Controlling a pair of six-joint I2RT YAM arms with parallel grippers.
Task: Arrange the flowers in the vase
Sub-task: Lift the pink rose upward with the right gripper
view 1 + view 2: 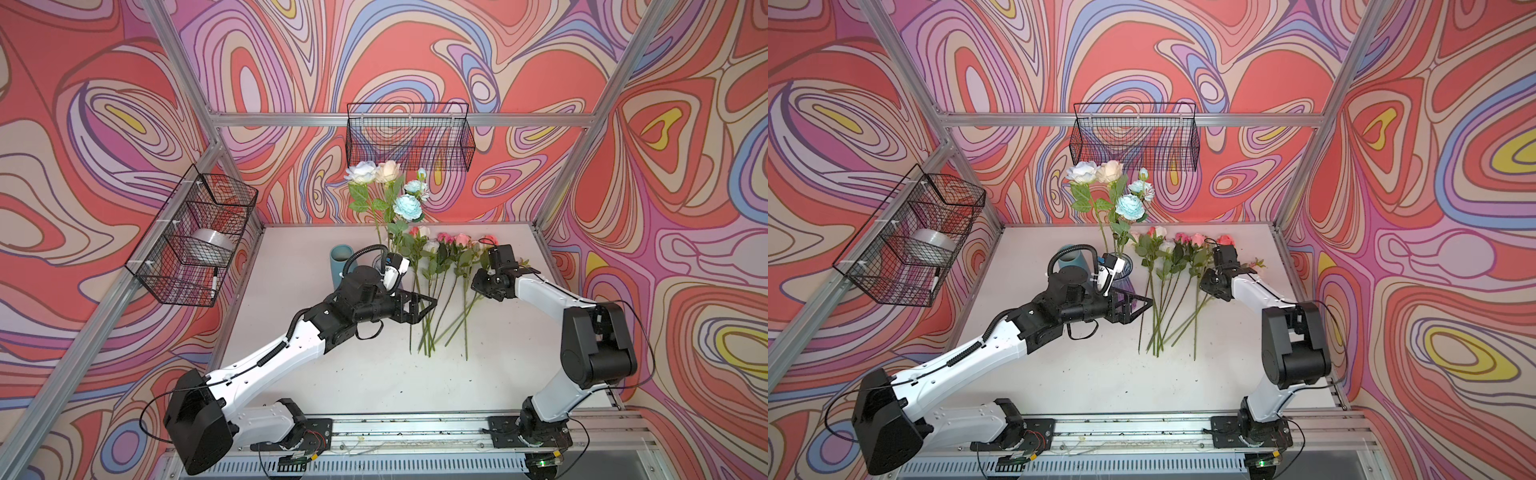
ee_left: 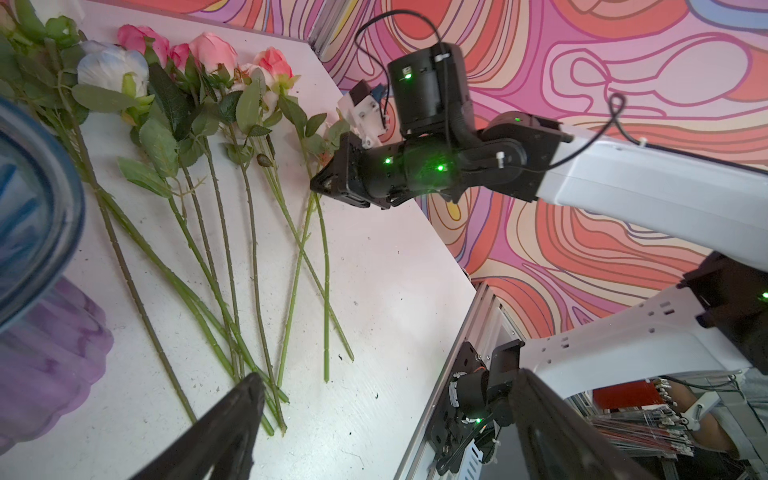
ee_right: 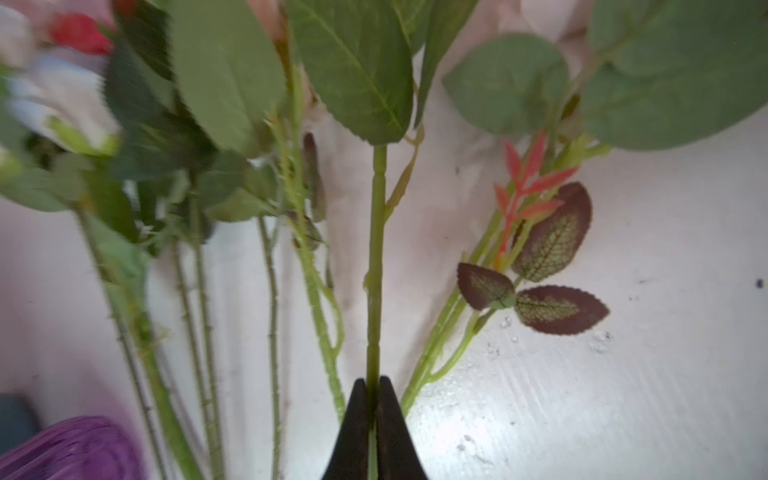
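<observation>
Several pink, coral and white flowers (image 1: 440, 257) lie in a fan on the white table (image 1: 374, 374), stems toward the front. White, cream and light blue flowers (image 1: 388, 183) stand upright in the vase (image 1: 1128, 286), a purple glass one mostly hidden behind my left arm. My left gripper (image 1: 428, 311) hovers open just left of the stem ends, nothing between its fingers (image 2: 245, 399). My right gripper (image 1: 476, 286) is low over the fan's right side, shut on one green stem (image 3: 376, 249). The right wrist view shows its tip (image 2: 316, 186) pinching that stem.
A teal cylinder (image 1: 340, 259) stands left of the vase. A wire basket (image 1: 409, 137) hangs on the back wall. Another basket (image 1: 158, 266) on the left wall holds a tape roll (image 1: 210, 245) and a marker. A sprig of dark red leaves (image 3: 540, 291) lies right of the held stem.
</observation>
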